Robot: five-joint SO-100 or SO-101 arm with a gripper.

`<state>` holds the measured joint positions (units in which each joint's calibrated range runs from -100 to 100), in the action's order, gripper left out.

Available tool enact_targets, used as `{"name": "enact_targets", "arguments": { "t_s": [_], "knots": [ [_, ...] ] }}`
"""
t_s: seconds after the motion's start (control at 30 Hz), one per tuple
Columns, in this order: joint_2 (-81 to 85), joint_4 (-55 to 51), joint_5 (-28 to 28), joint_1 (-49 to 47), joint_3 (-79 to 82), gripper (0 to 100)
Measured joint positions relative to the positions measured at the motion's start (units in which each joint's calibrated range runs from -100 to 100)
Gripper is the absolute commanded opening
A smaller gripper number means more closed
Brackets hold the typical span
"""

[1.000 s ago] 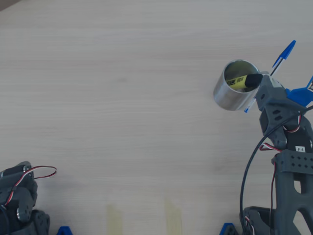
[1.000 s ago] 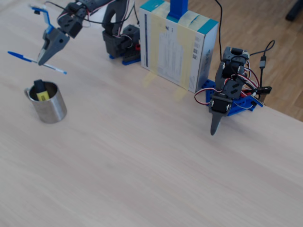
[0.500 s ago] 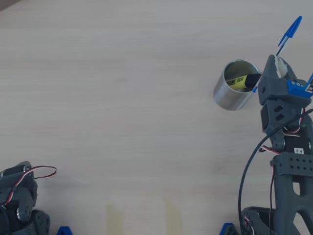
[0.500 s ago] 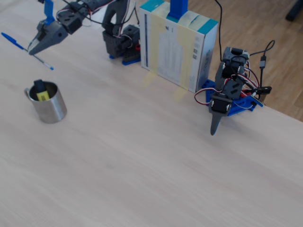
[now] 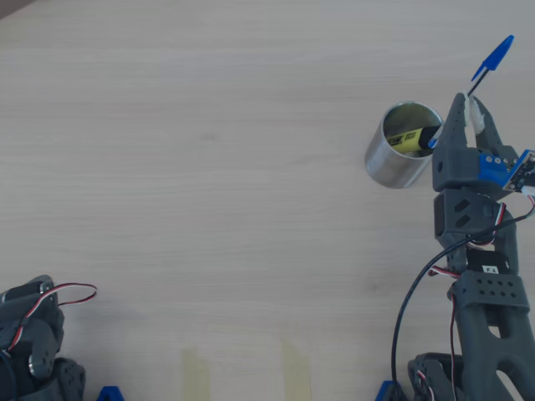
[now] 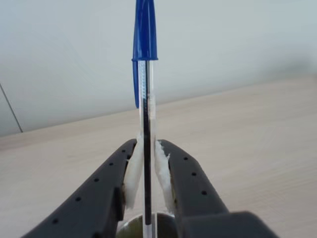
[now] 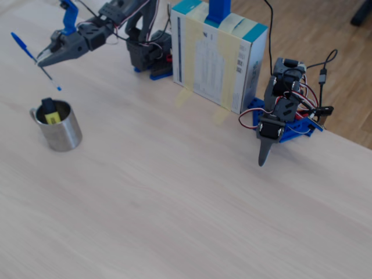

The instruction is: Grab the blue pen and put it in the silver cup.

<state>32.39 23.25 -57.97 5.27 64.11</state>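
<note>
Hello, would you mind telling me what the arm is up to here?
The arm's gripper is shut on the blue pen, holding it in the air just above the silver cup. In the wrist view the padded jaws pinch the barrel, cap end up. A yellow highlighter with a black cap already sits in the cup. The pen is not yet inside.

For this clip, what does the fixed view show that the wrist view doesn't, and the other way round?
Only the fixed view shows the whole silver cup with a yellow highlighter inside, a cardboard box and a second, idle arm. Only the wrist view shows the white pads pressing the clear barrel close up. Both show the gripper shut on the blue pen, held above the cup.
</note>
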Motion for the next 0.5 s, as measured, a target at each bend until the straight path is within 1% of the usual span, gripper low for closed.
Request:
{"name": "enact_targets", "arguments": {
  "t_s": [0.27, 0.5],
  "knots": [
    [0.1, 11.3, 0.0, 0.0, 4.6, 2],
    [-2.0, 16.3, 0.0, 0.0, 6.5, 2]
  ]
}}
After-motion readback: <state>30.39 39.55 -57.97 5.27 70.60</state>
